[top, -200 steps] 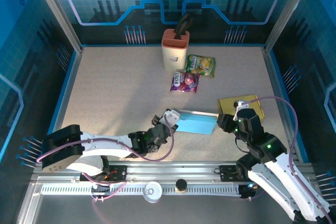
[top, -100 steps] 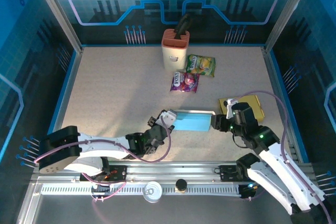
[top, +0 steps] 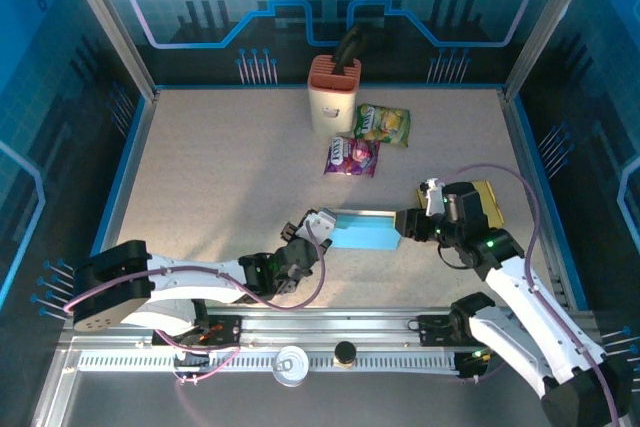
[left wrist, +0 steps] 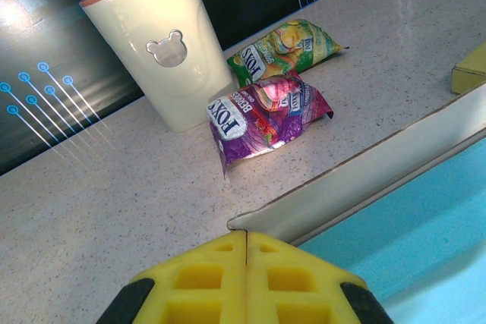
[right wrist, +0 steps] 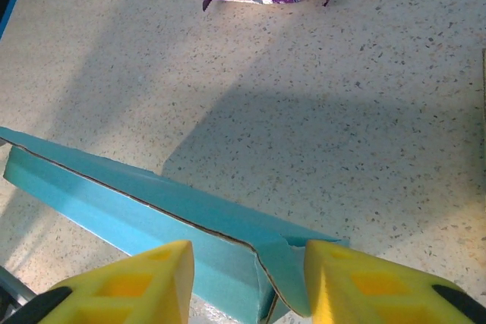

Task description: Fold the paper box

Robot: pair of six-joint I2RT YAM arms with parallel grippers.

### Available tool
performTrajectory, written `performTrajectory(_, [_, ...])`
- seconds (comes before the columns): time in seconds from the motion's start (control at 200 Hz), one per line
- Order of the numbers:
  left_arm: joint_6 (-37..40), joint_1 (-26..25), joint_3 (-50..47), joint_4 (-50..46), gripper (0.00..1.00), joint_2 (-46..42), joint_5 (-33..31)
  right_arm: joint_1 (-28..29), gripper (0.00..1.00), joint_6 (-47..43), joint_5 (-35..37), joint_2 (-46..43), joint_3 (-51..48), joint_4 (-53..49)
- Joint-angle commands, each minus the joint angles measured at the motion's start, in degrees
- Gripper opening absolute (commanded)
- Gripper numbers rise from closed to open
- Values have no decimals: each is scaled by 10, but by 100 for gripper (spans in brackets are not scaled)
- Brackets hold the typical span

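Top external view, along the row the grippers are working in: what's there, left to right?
left gripper → teal paper box → right gripper → yellow box

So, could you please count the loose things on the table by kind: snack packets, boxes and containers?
Snack packets: 2 (green packet, purple packet)
Boxes: 2 (blue paper box, yellow box)
Containers: 1 (cream container with an orange top)
Total: 5
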Motion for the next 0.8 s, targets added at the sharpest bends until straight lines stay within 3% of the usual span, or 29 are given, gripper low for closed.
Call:
performTrajectory(0.0, [4, -2, 0, -2, 0, -8, -8, -8, 40, -10, -9, -4, 20, 5])
performTrajectory(0.475, [5, -2, 9, -6, 0, 0, -3, -7, 22, -14, 33, 3, 32, -28])
performTrajectory(0.795, [6, -2, 14, -11, 0, -1, 0, -6, 19, -15, 46, 16, 36, -27])
